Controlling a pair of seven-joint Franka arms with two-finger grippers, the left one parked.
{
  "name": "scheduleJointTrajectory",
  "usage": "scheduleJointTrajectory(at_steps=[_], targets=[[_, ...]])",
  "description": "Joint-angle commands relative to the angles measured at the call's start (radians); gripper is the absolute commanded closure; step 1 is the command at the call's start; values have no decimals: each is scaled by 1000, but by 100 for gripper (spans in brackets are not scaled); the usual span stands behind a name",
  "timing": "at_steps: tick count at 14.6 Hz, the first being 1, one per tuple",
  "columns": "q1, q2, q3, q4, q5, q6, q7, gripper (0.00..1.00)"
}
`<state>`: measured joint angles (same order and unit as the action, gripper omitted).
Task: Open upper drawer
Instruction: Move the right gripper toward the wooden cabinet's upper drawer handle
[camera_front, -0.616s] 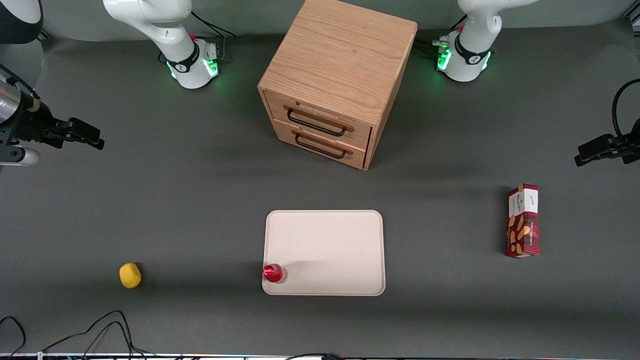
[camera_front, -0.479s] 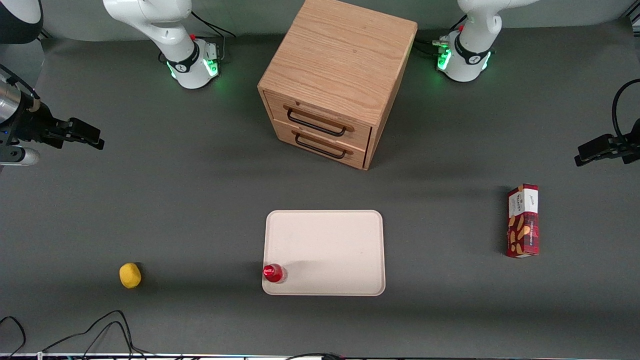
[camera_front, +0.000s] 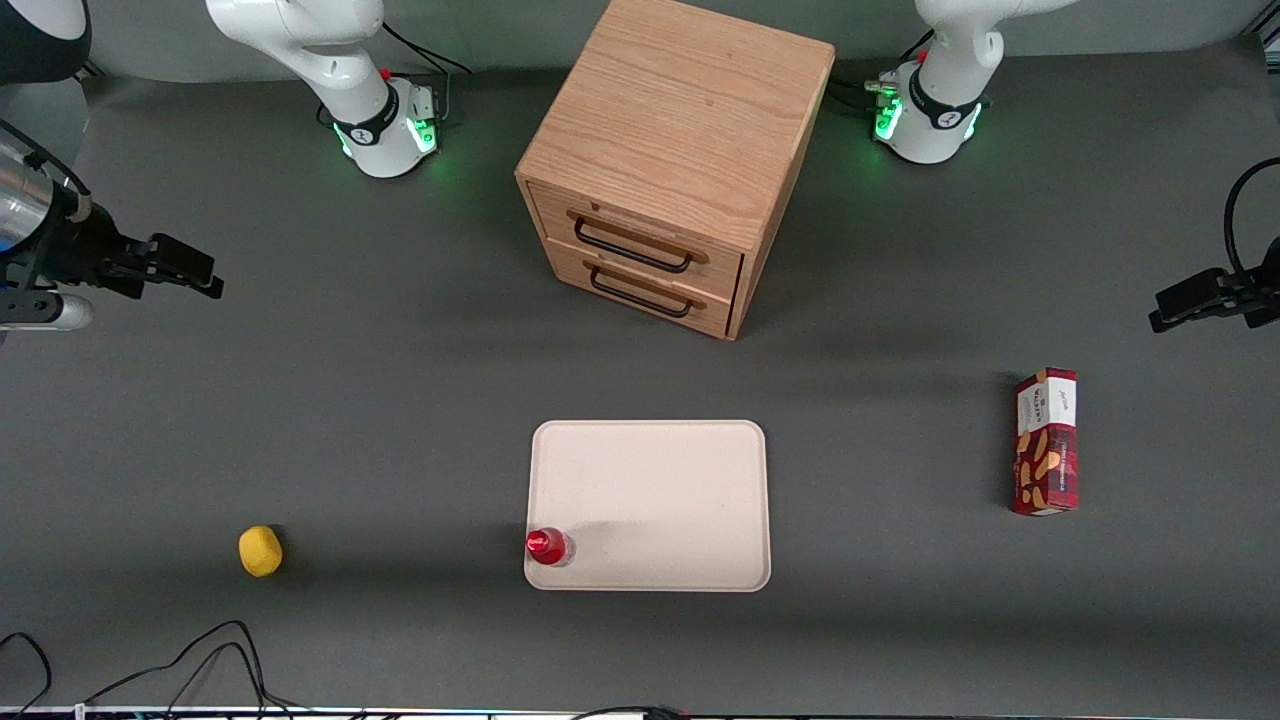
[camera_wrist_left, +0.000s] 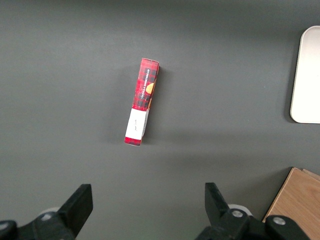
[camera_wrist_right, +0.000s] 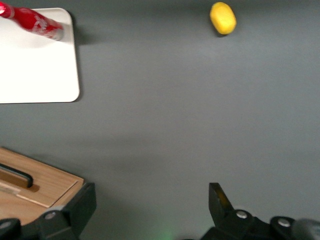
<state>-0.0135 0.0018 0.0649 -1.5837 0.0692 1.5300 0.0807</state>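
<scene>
Nearest the front camera, a yellow lemon-like object (camera_front: 260, 551) lies on the dark grey table (camera_front: 400, 420) toward the working arm's end. Beside it along the table, a red bottle (camera_front: 547, 546) stands on the near corner of a white tray (camera_front: 660, 500). A red snack box (camera_front: 1046, 441) lies toward the parked arm's end. Farther from the camera stands an oak cabinet (camera_front: 680, 130); its upper drawer (camera_front: 640, 235), with a black bar handle (camera_front: 632, 247), sits fully closed above the lower drawer (camera_front: 640, 290). The gripper (camera_front: 185, 270) hovers above the table at the working arm's end, well apart from the cabinet, fingers spread wide and holding nothing.
</scene>
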Motion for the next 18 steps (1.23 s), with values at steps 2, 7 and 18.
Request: scheduleJointTrajectory(at_steps=[2,7,18], targets=[[99,23,4,43,21,9,-171,0],[283,111,10,115,66,27,-160,0],[590,262,99,225,60,114,-170,0]])
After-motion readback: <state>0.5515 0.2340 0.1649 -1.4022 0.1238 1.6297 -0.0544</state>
